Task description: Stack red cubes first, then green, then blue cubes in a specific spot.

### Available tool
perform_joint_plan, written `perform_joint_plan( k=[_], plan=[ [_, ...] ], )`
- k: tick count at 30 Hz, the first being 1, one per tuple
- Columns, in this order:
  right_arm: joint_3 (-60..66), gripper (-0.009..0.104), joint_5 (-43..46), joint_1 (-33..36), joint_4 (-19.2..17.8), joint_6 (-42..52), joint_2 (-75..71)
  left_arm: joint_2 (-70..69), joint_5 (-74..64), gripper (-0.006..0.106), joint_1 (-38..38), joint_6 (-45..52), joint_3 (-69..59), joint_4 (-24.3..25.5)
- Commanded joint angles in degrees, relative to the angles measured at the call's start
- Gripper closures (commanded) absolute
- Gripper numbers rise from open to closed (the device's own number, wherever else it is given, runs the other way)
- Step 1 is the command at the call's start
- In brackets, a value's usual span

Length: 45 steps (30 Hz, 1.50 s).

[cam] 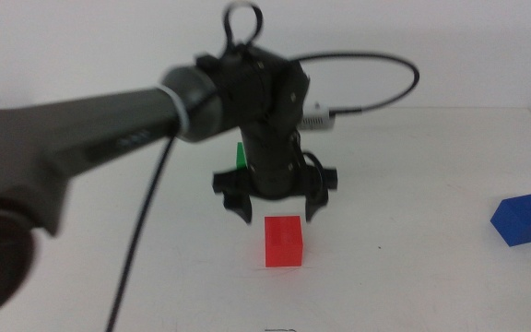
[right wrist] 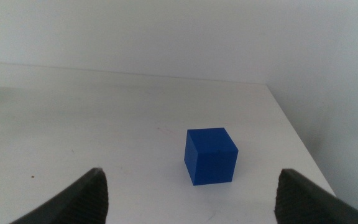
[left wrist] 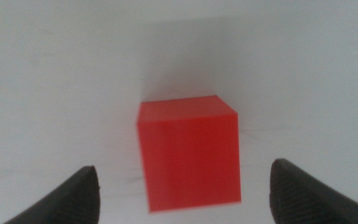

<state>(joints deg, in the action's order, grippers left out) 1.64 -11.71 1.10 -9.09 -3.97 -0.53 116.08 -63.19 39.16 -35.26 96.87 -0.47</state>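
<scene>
The left gripper (cam: pixel 276 208) is held open just above the red cube (cam: pixel 284 242) at frame centre; the right gripper (right wrist: pixel 191 199) is spread before the blue cube (right wrist: pixel 210 155).

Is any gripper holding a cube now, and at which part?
Nothing is held. The left gripper hangs open above the red cube; the right gripper is open, facing the blue cube.

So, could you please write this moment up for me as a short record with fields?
red cube: on the white table, alone, nothing stacked on it
left hand: above and just behind the red cube, open, not touching it
green cube: behind the left arm, mostly hidden
blue cube: far right of the table, apart from the others
right hand: out of the middle view, open, facing the blue cube, not touching it
stack: not started
</scene>
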Motion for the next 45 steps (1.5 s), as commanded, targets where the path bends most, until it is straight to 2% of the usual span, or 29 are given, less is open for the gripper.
perform_joint_plan(
  k=[1,10,20,29,39,42,45],
  plan=[
    [-1.0,0.001,4.3,-0.2,-0.7,0.8,-1.3,-6.9,-0.7,0.007,0.1,-1.7,1.9,2.4],
    [-1.0,0.001,4.3,-0.2,-0.7,0.8,-1.3,-12.9,0.0,0.007,-1.5,-1.7,2.4,14.4],
    [-1.0,0.001,4.3,-0.2,-0.7,0.8,-1.3,-2.6,3.4,0.007,-9.6,6.7,15.1,4.9],
    [-1.0,0.001,4.3,-0.2,-0.7,0.8,-1.3,9.9,3.8,0.007,-11.4,8.7,25.6,3.9],
    [-1.0,0.001,4.3,-0.2,-0.7,0.8,-1.3,16.0,9.0,0.007,-11.4,8.7,26.6,3.9],
    [-1.0,0.001,4.3,-0.2,-0.7,0.8,-1.3,16.9,9.4,0.011,-11.4,8.7,26.7,3.7],
    [-1.0,0.001,4.3,-0.2,-0.7,0.8,-1.3,17.2,9.8,0.021,-11.4,8.7,26.7,3.6]
  ],
)
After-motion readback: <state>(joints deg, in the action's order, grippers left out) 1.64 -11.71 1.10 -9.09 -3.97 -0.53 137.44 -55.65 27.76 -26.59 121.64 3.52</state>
